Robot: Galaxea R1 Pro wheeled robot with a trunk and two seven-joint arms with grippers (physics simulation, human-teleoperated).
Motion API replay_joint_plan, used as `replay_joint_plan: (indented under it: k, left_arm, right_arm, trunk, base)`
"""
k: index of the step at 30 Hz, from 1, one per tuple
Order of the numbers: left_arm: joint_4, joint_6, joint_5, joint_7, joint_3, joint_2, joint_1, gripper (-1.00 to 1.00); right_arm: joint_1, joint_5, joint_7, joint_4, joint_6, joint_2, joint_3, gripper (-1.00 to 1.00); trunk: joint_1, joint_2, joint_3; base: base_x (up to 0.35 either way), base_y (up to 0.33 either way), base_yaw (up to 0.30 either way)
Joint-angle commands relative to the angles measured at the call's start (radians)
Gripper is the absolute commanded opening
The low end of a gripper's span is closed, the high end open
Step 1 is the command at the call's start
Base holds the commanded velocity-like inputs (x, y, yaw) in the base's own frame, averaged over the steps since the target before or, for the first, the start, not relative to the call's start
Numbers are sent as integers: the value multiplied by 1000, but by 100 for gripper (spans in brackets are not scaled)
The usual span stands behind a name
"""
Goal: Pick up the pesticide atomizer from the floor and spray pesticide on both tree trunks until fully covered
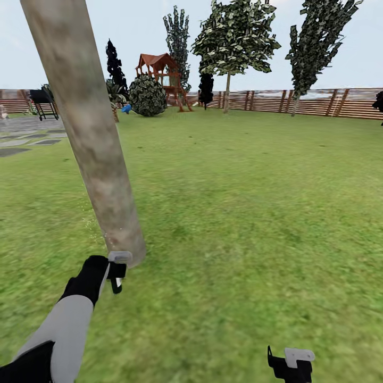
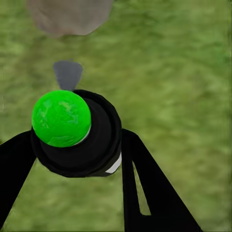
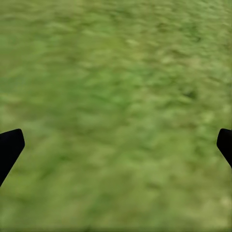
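Head view, trunk: a thick, mottled grey-brown leaning tree trunk [image 1: 85, 122] slants from the top left down to the blurry green grass lawn [image 1: 255, 213], its foot just right of the left hand.
Head view, left hand: the left hand [image 1: 116, 276], black with a pale grey plate on top, sits at the end of a white-and-black forearm, right at the trunk's base; what it grips is too small to make out here.
Head view, right hand: the right hand [image 1: 290, 364] shows at the bottom edge, low over bare grass, well apart from the trunk.
Head view, background: a reddish-brown slatted wooden fence [image 1: 319, 102] lines the far side; before it stand a blocky green-leaved tree [image 1: 234, 40], a round dark bush [image 1: 147, 96] and a red-roofed wooden play tower [image 1: 159, 72]. Grey stone paving [image 1: 26, 139] lies at the far left.
Left wrist view, atomizer: a black round-bodied pesticide atomizer with a bright green domed cap [image 2: 72, 133] sits between the two black fingers [image 2: 145, 188] of the left hand, which pinch its body. A small grey nozzle juts from it toward the trunk's base at the frame edge.
Left wrist view, ground: grass lies beneath.
Right wrist view, hand: the right hand's black fingertips [image 3: 9, 147] stand spread wide at opposite edges, nothing between them.
Right wrist view, ground: blurred grass.
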Motion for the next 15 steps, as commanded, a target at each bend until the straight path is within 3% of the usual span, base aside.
replay_joint_plan:
  k: [1,3,5,7,9,11,13,14,15]
  left_arm:
    - [-3,4,-13,-10,4,5,-14,-100]
    - [-3,6,-13,-13,4,50,-30,-100]
    - [4,10,-8,-29,4,123,-36,-100]
    - [5,11,-9,-54,3,134,-37,-100]
    - [6,11,-11,-81,-4,124,-38,-100]
    - [3,39,-11,-128,-56,97,-64,-100]
    - [0,82,-12,-158,-73,100,-91,-100]
    - [-5,100,-12,-190,-78,159,-113,-100]
    - [-5,101,-12,-210,-78,188,-116,-100]
  right_arm:
    - [-1,11,-4,1,-3,0,-7,100]
    - [-1,11,-4,1,-2,0,-7,100]
    - [-1,11,-4,1,-2,0,-7,100]
    - [-1,11,-4,1,-2,0,-7,100]
    - [-1,11,-4,2,-2,0,-7,100]
    - [-1,11,-4,2,-2,0,-7,100]
    - [-1,11,-4,2,-2,0,-7,100]
    - [-1,11,-4,2,-2,0,-7,100]
    - [-1,11,-4,2,-2,0,-7,100]
  trunk:
    - [0,0,-1]
    - [0,0,-1]
    - [0,0,-1]
    - [0,0,-1]
    - [0,0,-1]
    - [0,0,-1]
    - [0,0,-1]
    - [0,0,-1]
    - [0,0,-1]
  base:
    - [0,0,0]
    - [0,0,0]
    - [0,0,0]
    - [0,0,0]
    - [0,0,0]
    - [0,0,0]
    - [0,0,0]
    - [0,0,0]
    - [0,0,0]
